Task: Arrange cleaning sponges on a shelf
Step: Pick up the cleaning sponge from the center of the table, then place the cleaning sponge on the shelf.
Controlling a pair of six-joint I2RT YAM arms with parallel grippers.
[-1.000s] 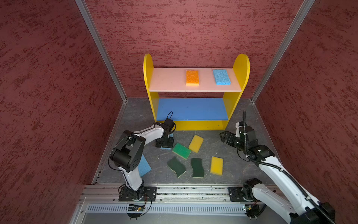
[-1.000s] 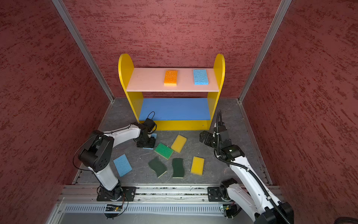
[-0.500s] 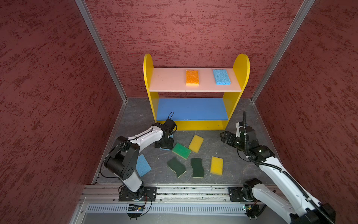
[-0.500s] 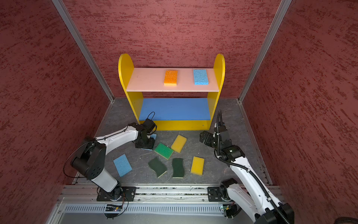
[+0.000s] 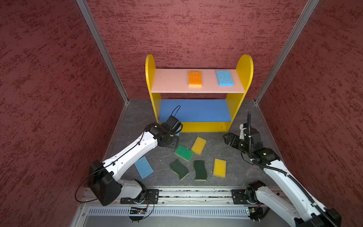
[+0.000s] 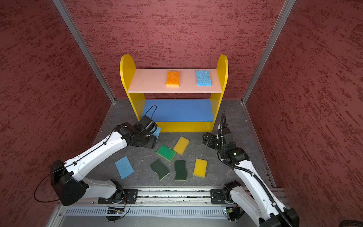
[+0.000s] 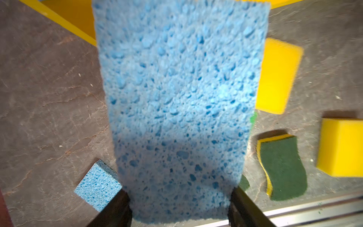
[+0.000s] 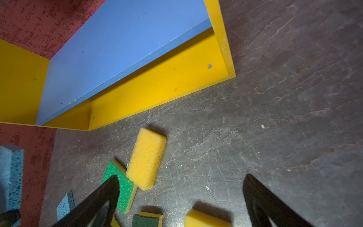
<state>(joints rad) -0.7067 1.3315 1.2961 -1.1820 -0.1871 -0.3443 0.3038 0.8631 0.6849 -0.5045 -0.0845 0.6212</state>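
Left wrist: blue sponge [image 7: 176, 108] clamped in left end effector [image 7: 179, 196].

The blue sponge [image 7: 176, 98] is porous foam (coarse-celled), floor [image 7: 49, 98] matt, shelf [image 8: 157, 88] smooth.

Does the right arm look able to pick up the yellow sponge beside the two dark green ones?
Probably yes: the right arm has its jaws open and empty, and the yellow sponge lies flat nearby, nothing between.

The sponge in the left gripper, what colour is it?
It's a light blue sponge, full of tiny holes. The left wrist view shows it best.
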